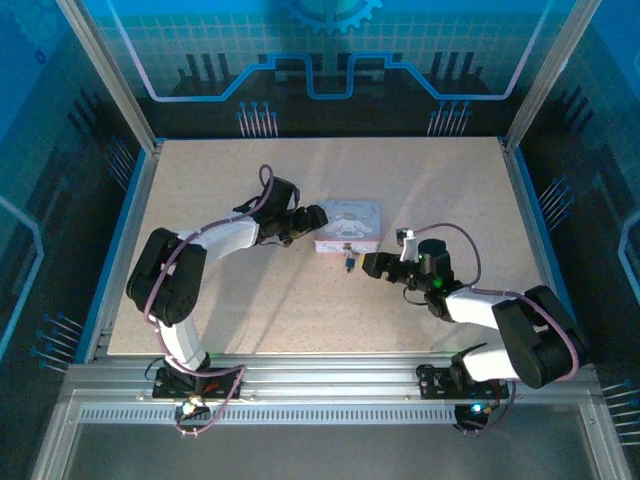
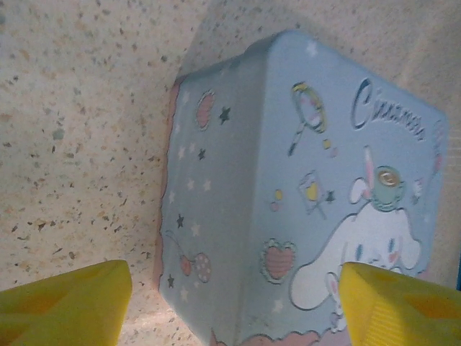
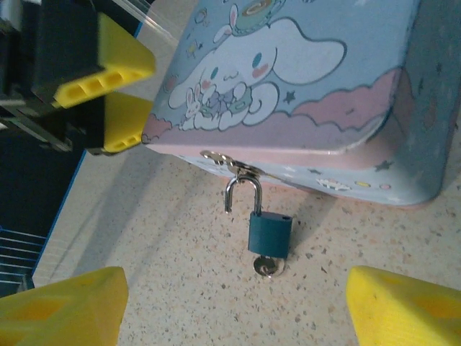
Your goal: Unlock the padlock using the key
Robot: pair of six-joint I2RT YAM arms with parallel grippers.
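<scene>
Pale blue cartoon-print tin [image 1: 348, 222] sits near the centre of the speckled beige table [image 1: 450, 180], a pink band along its base. Blue circuit-pattern panel [image 1: 320, 60] at 12 o'clock. Aluminium rail [image 1: 320, 385] at 6 o'clock.

Left gripper [image 1: 320, 215] and right gripper [image 1: 367, 264] gape — jaws apart.

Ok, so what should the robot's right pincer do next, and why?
Probably ease the right pincer forward and close it on the key. The key already sits in the bottom of the padlock, which hangs from the clasp of the Cinnamoroll tin, and the pincer is open just short of it. The left pincer straddles the tin's corner, likely steadying it.
</scene>
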